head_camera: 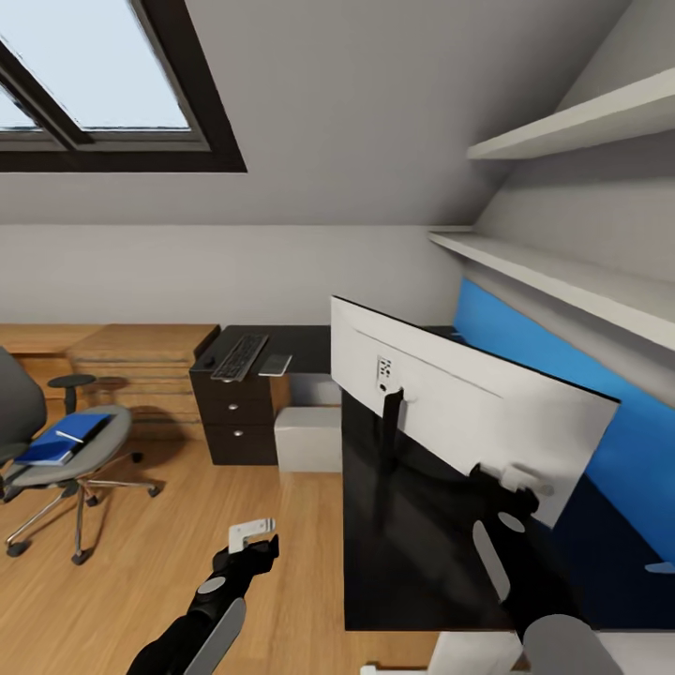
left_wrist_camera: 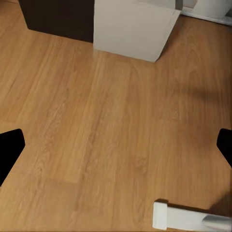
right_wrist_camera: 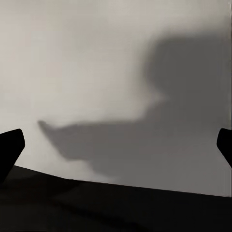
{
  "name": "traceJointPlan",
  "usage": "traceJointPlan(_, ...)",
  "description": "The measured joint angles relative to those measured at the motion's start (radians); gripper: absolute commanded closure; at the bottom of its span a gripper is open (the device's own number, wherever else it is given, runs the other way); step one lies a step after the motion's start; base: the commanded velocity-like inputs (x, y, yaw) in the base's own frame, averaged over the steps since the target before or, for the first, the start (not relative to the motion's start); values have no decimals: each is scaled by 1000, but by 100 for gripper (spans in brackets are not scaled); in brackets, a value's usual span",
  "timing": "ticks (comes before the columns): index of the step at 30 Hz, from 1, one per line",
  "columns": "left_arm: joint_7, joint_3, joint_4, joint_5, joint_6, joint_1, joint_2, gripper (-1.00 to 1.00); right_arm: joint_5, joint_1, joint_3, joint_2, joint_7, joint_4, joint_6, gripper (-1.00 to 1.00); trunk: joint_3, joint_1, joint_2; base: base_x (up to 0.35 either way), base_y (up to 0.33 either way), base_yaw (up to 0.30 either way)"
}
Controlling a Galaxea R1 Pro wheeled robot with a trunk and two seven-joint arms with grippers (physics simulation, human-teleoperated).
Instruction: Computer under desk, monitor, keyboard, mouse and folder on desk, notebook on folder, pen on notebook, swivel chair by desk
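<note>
**Careful: the monitor stands close to the right claw**

Plainly, the monitor (head_camera: 450, 412) is the thing to watch. It stands on the black tabletop (head_camera: 412, 553) with its pale back turned to me, screen facing the blue wall panel (head_camera: 562, 375), and it sits askew across the top. The right claw (head_camera: 511, 487) is right at its lower rear edge; in the right wrist view its tips sit far apart at the picture's sides, so I judge it spread wide, with nothing held. A push low down or off centre could, I think, tip the screen towards the wall or slide its thin stand (head_camera: 389, 422) about.

Further off, the keyboard (head_camera: 240, 356) lies on the far arm of the tabletop, overhanging the drawers (head_camera: 239, 422) a little. The computer (head_camera: 307, 439) sits on the floor beside them. The folder (head_camera: 64, 439) rests on the swivel chair (head_camera: 56, 459) with something white on it, too small to name.

The left claw (head_camera: 251, 536) hangs over the oak floor (left_wrist_camera: 96, 135), wide apart and empty. Swung carelessly, it might clip the tabletop's edge.
</note>
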Motion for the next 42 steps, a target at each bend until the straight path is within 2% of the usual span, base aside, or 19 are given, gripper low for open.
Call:
traceJointPlan(7, 0, 0, 0, 1, 1, 0, 0, -100, 0, -1, -1, -45, 27, 29, -1, -100, 0, 0, 0, 29, -27, 0)
traceJointPlan(12, 0, 0, 0, 0, 0, 0, 0, -100, -2, -2, 0, -95, 35, 79, -20, -100, 0, 0, 0, 4, -3, 0)
traceJointPlan(17, 0, 1, -2, -2, 0, 0, 1, -100, -1, -4, 1, -112, 37, 104, -51, -100, 0, 0, 0, 0, 0, 0)
traceJointPlan(21, -1, 3, -5, 2, -1, 0, 2, -100, 0, -10, 1, -116, 44, 137, -59, -100, 0, 0, 0, 0, 0, 0)
traceJointPlan(24, -1, 4, -16, 7, -1, 0, 7, -100, 1, -36, 1, -121, 80, 188, -68, -100, 0, 0, 0, 0, 0, 0)
traceJointPlan(27, -2, 4, -51, 23, -1, -1, 40, -100, 1, -95, 1, -136, 136, 266, -81, -100, 0, 0, 0, 0, 0, 0)
traceJointPlan(29, -4, 3, -86, 68, 0, -1, 70, -100, 1, -137, 1, -144, 159, 321, -87, -100, 0, 0, 0, 0, 0, 0)
traceJointPlan(30, -5, 2, -104, 116, 0, -1, 91, -100, 1, -162, 2, -148, 167, 349, -92, -100, 0, 0, 0, 0, 0, 0)
traceJointPlan(31, -6, 1, -114, 142, 1, -1, 102, -100, 2, -175, 1, -152, 170, 361, -95, -100, 0, 0, 0, 0, 0, 0)
traceJointPlan(33, -8, 0, -134, 171, 1, -1, 120, -100, 7, -191, 1, -163, 174, 374, -98, -100, 0, 0, 0, 0, 0, 0)
traceJointPlan(34, -8, -1, -145, 185, 1, 0, 131, -100, 12, -208, 1, -179, 176, 382, -99, -100, 0, 0, 0, 0, 0, 0)
traceJointPlan(36, -8, -1, -148, 190, 1, 0, 135, -100, 14, -227, 1, -189, 176, 396, -100, -100, 0, 0, 0, 0, 0, 0)
traceJointPlan(37, -9, -1, -157, 192, 0, 0, 141, -100, 13, -295, 1, -212, 180, 494, -102, -100, 0, 0, 0, 0, 0, 0)
traceJointPlan(38, -9, -1, -168, 192, 1, 0, 146, -100, 15, -328, 1, -225, 190, 533, -104, -100, 0, 0, 0, 0, 0, 0)
traceJointPlan(42, -8, -2, -205, 193, 3, 7, 158, -100, 15, -373, 1, -241, 206, 576, -106, -100, 0, 0, 0, 0, 0, 0)
